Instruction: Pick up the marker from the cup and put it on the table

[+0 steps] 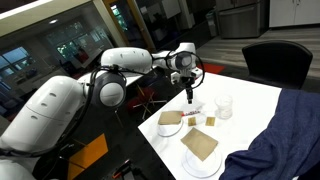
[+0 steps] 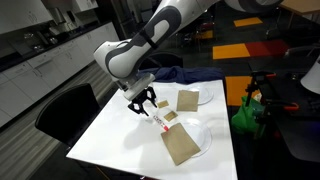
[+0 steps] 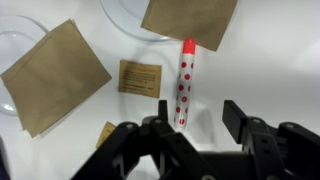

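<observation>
- The marker point(image 3: 185, 80) is lying flat on the table point(image 2: 100, 130), out of the cup point(image 1: 224, 106), which is standing well apart from it near the middle.
- In the wrist view the marker is showing as a slim white stick with red dots and a red cap, its length running away from the camera.
- The gripper point(image 2: 143, 106) is hanging just above the marker's near end with its jaws spread wide and nothing between them. One finger is sitting on each side of the marker's line, and neither seems to be touching it.
- A small tan packet point(image 3: 140, 77) is lying just beside the marker, and two plates point(image 2: 205, 140) carrying tan napkins point(image 3: 55, 75) are sitting near its capped end.
- Judging by how things lie, the placing step is looking done, and what is remaining is a clean lift away.
- The marker is looking light, stiff and smooth. Being round, it is likely to roll at a slight nudge, so a finger brushing it could send it toward the packet or a plate.
- If it needs taking up anew, the mid-barrel is looking like the best hold, with the fingers closing across the width, not along the length. The cap end is narrower and might slip or pivot.
- A gentle squeeze should be enough, since the hard barrel is giving nothing to bite into and could squirt out under a skewed pinch.
</observation>
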Robot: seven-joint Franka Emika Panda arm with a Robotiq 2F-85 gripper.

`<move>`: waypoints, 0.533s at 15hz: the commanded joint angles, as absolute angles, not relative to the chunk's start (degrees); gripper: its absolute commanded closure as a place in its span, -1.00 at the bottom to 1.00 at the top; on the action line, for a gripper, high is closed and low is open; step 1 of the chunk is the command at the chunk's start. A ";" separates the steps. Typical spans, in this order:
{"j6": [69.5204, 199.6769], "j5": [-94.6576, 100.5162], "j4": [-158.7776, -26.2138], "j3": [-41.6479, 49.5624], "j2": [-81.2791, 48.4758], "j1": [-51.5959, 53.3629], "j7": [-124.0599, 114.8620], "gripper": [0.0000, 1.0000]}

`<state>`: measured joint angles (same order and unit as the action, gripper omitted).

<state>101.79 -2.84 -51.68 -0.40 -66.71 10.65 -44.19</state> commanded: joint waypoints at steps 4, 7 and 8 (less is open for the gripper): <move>102.11 -0.58 -52.84 0.28 -61.89 12.48 -43.80 -1.00; 103.23 1.34 -55.25 1.33 -57.61 13.33 -45.87 -1.00; 103.57 1.95 -56.25 1.70 -55.94 13.58 -46.36 -1.00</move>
<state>102.09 0.35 -50.60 0.20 -62.27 12.55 -44.52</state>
